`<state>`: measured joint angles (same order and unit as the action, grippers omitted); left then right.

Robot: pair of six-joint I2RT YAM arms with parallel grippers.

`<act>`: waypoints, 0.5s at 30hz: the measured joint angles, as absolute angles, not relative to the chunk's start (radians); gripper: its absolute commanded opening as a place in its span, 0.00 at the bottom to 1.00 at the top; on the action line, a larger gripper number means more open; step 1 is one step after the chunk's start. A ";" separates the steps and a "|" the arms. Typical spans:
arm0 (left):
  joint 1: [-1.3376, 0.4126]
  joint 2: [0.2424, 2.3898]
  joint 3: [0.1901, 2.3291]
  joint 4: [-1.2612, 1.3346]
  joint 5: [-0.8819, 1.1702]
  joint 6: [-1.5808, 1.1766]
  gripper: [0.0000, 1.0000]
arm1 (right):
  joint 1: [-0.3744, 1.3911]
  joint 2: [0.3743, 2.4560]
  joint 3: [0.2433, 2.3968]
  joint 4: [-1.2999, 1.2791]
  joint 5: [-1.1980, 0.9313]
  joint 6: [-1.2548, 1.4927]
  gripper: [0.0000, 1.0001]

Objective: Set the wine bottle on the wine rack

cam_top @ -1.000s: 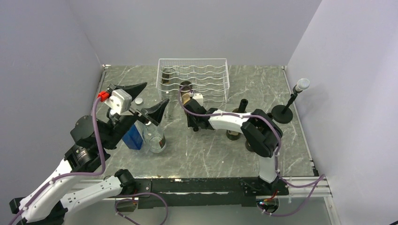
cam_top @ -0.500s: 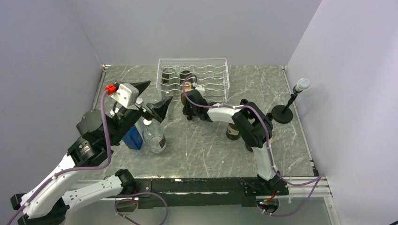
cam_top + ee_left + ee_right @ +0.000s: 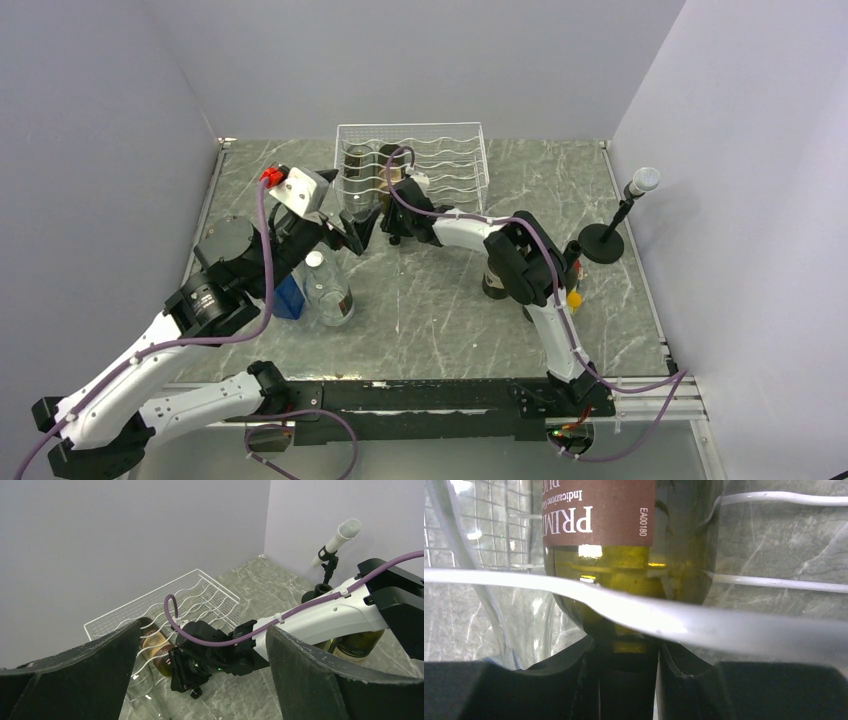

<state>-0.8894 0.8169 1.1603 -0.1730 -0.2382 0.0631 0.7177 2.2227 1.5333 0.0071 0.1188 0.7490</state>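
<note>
The white wire wine rack (image 3: 452,160) stands at the back of the table. A green wine bottle (image 3: 392,166) with a brown label lies in a cradle near its left end, base first. My right gripper (image 3: 398,198) is shut on the bottle's neck at the rack's front. In the right wrist view the bottle (image 3: 624,575) fills the frame above the shut gripper (image 3: 624,655), with a rack wire (image 3: 724,625) crossing in front. My left gripper (image 3: 350,215) hangs open and empty just left of the right wrist. The left wrist view shows the bottle (image 3: 155,647) inside the rack (image 3: 200,592).
A clear glass bottle (image 3: 357,160) lies in the rack's leftmost cradle. A clear bottle with a white cap (image 3: 325,290) and a blue box (image 3: 290,297) stand under the left arm. A dark bottle (image 3: 497,280) stands behind the right arm. A microphone stand (image 3: 602,243) is at the right.
The right gripper has pushed the wine bottle back into the rack. The left arm has swung right and back, toward the rack's front, still open.
</note>
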 measured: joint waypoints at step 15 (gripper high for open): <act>-0.889 0.822 1.168 -0.178 -0.234 0.067 0.99 | 0.702 2.244 1.626 -0.091 0.162 0.774 0.86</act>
<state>-0.8894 0.8219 1.1675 -0.1780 -0.2340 0.0673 0.7025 2.2444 1.6257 -0.0914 0.1623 0.7742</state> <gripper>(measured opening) 0.993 0.826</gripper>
